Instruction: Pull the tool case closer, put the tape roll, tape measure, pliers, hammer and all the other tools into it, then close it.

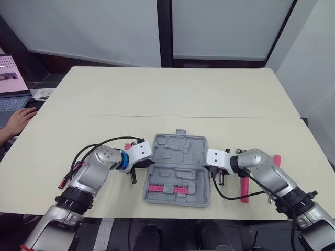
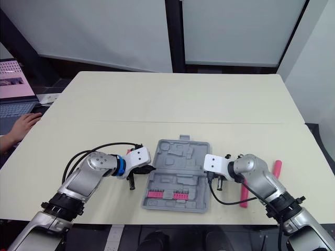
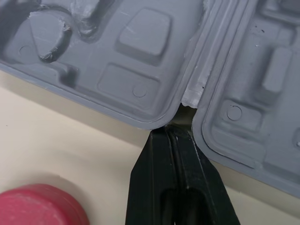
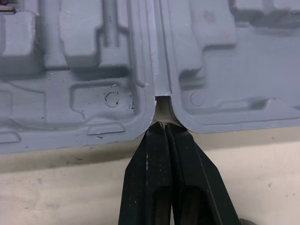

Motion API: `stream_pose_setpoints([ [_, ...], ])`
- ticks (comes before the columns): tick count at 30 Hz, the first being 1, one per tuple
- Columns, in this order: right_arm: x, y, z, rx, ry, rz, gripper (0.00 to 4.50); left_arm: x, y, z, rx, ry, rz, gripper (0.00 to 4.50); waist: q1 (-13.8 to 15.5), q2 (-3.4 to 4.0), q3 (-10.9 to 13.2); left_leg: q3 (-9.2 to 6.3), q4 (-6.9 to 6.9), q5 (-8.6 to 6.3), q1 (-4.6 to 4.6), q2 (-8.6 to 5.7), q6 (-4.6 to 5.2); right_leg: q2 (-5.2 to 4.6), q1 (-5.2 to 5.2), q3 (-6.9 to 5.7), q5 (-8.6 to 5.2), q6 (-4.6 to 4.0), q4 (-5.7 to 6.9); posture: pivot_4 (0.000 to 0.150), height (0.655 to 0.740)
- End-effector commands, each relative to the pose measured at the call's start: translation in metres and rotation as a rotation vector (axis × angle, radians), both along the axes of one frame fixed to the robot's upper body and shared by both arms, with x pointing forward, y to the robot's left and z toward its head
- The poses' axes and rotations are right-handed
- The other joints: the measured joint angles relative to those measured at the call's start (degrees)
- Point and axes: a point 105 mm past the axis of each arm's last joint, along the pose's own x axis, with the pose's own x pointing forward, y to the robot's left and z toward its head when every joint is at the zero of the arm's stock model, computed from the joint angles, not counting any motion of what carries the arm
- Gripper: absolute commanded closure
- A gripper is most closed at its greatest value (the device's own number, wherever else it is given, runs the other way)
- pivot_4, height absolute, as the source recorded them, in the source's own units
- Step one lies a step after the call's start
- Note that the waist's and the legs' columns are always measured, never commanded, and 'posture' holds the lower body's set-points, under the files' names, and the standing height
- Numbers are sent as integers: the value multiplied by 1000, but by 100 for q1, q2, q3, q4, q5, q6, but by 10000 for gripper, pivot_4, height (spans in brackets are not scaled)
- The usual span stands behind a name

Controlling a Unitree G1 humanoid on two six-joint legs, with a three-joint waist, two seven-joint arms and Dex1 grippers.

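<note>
1. Two grippers meet the tool case (image 1: pixel 177 170) from opposite sides, each at the hinge line between its two halves
2. The tool case lies open and flat on the table (image 1: pixel 172 94), near the front edge and about midway across, both grey moulded halves facing up
3. A row of pink bits (image 1: pixel 167 189) sits in the half nearer the robot
4. The left gripper (image 3: pixel 171 130) has its black fingers pressed together, tips right at the notch where the halves join on the case's left side
5. The right gripper (image 4: pixel 161 124) also has its fingers pressed together, tips at the matching notch on the case's right side
6. A pink-handled tool (image 1: pixel 244 189) lies on the table just right of the right gripper, outside the case; another pink grip (image 1: pixel 277 160) lies further right
7. A pink rounded thing (image 3: pixel 40 206) rests on the table close beside the left gripper
8. A person's hand (image 1: pixel 20 119) rests by a laptop (image 1: pixel 11 86) at the far left
</note>
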Motion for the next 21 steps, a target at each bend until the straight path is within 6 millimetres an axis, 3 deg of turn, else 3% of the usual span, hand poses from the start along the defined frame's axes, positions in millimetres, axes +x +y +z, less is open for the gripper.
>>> stream_pose_setpoints([
  [1,-12,14,12,49,-23,89,44749,-12,-10,6,-26,-20,-48,45000,2,0,0,-1,0,0,0,0,0,0,0,0,0,0,0,1500,7400],
  [21,-59,18,2,60,145,159,44749,-71,-6,-13,6,121,-38,45000,3,-2,-1,1,-4,-1,7,2,1,1,7,7,0,0,-4,1500,7400],
])
